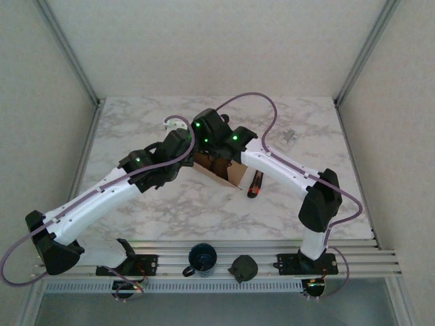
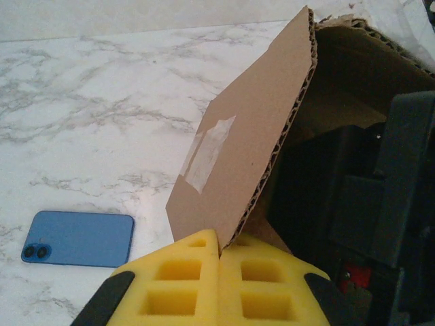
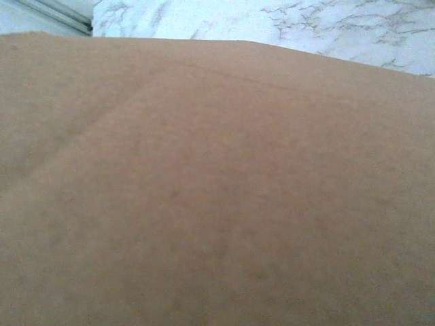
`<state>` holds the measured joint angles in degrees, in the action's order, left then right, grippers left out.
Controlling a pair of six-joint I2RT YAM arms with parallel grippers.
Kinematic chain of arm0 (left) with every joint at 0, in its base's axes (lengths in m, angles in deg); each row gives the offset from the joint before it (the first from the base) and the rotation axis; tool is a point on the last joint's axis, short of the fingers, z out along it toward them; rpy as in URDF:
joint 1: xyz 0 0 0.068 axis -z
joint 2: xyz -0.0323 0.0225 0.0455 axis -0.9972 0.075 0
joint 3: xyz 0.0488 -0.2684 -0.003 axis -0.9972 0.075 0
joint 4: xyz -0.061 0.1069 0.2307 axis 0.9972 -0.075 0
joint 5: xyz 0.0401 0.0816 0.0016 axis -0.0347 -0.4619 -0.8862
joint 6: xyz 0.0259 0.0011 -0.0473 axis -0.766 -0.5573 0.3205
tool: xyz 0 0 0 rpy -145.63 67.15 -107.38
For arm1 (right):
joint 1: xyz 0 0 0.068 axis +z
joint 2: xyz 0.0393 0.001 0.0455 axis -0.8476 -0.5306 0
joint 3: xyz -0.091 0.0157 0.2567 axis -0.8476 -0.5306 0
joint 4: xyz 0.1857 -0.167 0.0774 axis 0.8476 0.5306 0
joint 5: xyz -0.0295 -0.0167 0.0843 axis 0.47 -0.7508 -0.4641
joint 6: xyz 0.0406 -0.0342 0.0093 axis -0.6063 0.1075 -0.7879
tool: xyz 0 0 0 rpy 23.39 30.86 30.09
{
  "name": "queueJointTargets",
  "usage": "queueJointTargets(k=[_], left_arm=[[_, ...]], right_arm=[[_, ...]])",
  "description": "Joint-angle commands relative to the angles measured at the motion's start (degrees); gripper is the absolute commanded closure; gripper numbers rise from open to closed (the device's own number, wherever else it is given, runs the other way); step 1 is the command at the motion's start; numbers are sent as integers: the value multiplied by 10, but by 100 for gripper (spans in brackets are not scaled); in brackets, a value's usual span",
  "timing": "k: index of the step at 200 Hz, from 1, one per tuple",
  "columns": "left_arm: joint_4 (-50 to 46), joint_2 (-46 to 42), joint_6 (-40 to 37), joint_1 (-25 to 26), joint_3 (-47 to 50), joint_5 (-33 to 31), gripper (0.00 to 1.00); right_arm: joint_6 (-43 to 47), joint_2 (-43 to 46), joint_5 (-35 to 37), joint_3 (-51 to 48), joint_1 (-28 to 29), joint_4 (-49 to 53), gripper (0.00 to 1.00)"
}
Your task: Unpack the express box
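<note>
While both arms reached in over the middle of the marble tabletop, the brown cardboard box sat there between them, mostly covered by their wrists in the overhead view. The left claw was pinched tight on the lower corner of one raised flap, whose corrugated edge slipped down between the two yellow foam pads pressed together around it. A strip of clear tape clung to the outer face of that flap. Beyond the flap the box stood open at the top, and dark parts of the right arm reached down into its shadowed inside. The right claw was closed. Whether it gripped anything could not be told, since its own camera faced plain brown cardboard at close range, with a sliver of marble along the top edge. A blue phone lay flat on the tabletop, lenses up, to the left of the flap and apart from the box. A black and red knife lay just beside the box on the right arm's side. At the near edge, a dark cup stood on the metal rails between the two arm bases, with a dark rounded thing beside it.
</note>
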<state>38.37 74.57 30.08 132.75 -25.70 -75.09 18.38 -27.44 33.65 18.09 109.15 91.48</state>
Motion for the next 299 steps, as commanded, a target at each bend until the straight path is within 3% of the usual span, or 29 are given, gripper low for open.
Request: queueJointTargets(k=[1, 56, 79, 180, 226, 270, 299], left_arm=[[49, -17, 17, 5, -2, 2, 100], [37, -14, 40, -1, 16, -33, 100], [28, -3, 59, -15, 24, -49, 100], [48, 31, 72, -64, 33, -40, 100], [55, 33, 78, -68, 50, -37, 100], [57, 31, 80, -78, 63, -32, 100], [64, 35, 81, -88, 70, -18, 100]], right_arm=[[7, -2, 13, 12, 3, 13, 100], [103, 83, 33, -31, 3, -24, 100], [148, 117, 30, -19, 3, 9, 100], [199, 267, -1, -8, -15, 8, 100], [211, 286, -49, 61, -65, 14, 100], [268, 288, 8, 169, -81, 93, 100], [307, 284, 65, 228, -124, 180, 100]])
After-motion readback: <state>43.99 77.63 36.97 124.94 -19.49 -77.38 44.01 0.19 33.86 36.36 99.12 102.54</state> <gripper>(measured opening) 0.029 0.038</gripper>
